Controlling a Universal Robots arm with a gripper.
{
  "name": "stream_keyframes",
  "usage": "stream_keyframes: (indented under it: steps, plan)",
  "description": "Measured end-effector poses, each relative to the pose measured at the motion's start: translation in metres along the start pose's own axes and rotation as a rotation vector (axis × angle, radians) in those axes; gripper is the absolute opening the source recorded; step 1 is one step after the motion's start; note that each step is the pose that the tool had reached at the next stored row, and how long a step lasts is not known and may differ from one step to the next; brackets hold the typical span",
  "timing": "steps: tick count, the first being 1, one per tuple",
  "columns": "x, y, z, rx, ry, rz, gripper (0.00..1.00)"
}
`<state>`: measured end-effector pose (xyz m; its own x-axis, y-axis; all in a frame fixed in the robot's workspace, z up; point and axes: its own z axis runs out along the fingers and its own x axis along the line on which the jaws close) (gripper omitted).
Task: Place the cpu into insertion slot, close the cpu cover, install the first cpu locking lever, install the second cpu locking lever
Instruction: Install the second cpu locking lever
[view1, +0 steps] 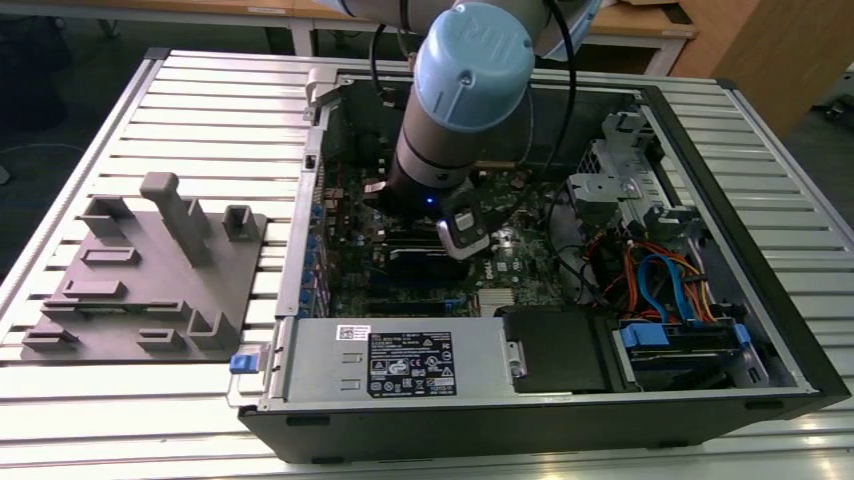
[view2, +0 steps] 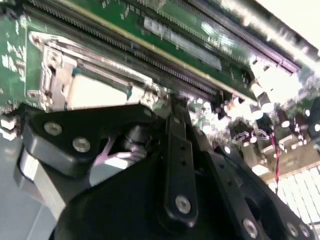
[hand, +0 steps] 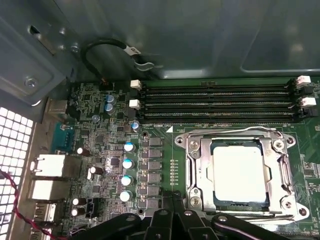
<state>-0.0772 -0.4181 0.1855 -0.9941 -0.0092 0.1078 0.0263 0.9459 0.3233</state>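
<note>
The cpu (hand: 239, 172), a dull silver-grey square, is seen seated in the socket at the lower right of the first wrist view, with the cpu cover (hand: 200, 150) lying closed around it as a thin silvery frame. The locking-lever step is judged to be in hand, and a fine push on a thin wire lever beside the frame is called for. The gripper (hand: 172, 200) is held at the socket's edge, bottom centre of that view, holding nothing; it is together.
</note>
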Motion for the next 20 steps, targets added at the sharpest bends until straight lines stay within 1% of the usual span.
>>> stream_keyframes:
  steps: [6, 8, 16, 20]
  plan:
    - [0.0029, 0.0005, -0.0008, 0.0009, 0.0004, 0.0, 0.11]
    - [0.0035, 0.0012, -0.0026, 0.0006, 0.0003, 0.0, 0.11]
    - [0.0059, 0.0052, -0.0138, 0.0006, 0.0003, 0.0, 0.11]
    - [0.0059, 0.0053, -0.0139, 0.0003, 0.0002, 0.0, 0.11]
